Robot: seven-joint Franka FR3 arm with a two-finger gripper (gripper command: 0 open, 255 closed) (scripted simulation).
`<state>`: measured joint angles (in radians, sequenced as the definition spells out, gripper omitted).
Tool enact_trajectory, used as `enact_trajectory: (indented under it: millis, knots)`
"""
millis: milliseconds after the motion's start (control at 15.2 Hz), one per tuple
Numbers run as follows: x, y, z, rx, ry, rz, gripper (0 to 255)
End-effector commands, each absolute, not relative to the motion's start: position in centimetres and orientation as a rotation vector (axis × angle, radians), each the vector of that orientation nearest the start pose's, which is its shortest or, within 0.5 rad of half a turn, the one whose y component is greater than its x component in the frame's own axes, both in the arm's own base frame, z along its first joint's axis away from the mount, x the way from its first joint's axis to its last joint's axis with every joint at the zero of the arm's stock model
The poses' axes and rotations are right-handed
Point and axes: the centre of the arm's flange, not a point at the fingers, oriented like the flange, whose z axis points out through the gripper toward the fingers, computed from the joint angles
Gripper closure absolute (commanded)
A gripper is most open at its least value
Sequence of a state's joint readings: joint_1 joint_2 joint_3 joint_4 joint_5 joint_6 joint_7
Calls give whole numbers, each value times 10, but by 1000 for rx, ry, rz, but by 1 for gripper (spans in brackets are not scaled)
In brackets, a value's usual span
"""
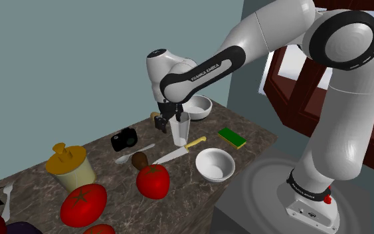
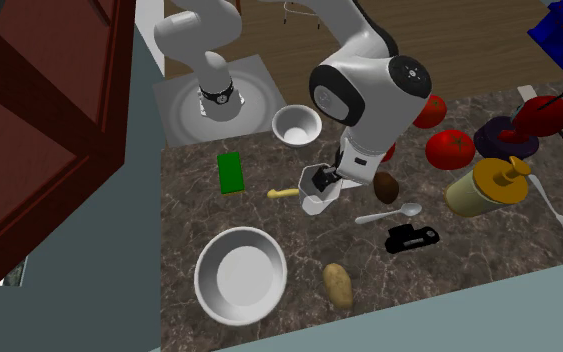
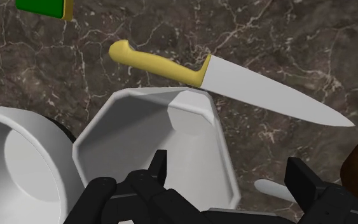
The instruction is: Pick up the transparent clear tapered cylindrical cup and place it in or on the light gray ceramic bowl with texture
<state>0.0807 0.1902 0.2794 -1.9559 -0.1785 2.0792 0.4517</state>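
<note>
Starting at the shoulder view's left, a yellow bottle stands well off from the yellow-handled knife, beyond its blade tip, and a red tomato sits near that tip. A small black camera lies farther back from the blade. Next comes the cup, just behind the knife's middle, on the dark marbled counter. It stands upright: its long axis runs straight up and down, the wide mouth faces the ceiling and the narrower base rests on the stone. It is drawn pale and whitish, with a faceted rim in the wrist view. The black gripper hangs at the cup's rim with its fingers spread. In the wrist view one finger sits over the mouth and the other outside the wall, neither pressing the cup. Rightward, a wider pale bowl lies behind the knife, past the cup. A smaller white bowl sits just in front of the knife's handle, and a green sponge lies beyond the handle's end. I cannot tell which bowl is the one meant.
</note>
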Motion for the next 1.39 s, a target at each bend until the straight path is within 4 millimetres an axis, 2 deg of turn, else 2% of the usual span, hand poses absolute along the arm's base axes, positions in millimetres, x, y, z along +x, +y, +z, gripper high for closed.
enact_trajectory:
  millis: [0, 132, 198, 792, 1320]
  knots:
    - [556, 194, 380, -3257, 5, 21, 0]
    - [556, 194, 380, -3257, 5, 21, 0]
    - [556, 194, 380, -3257, 5, 21, 255]
    - [556, 194, 380, -3257, 5, 21, 255]
    - [556, 194, 422, -3257, 5, 21, 255]
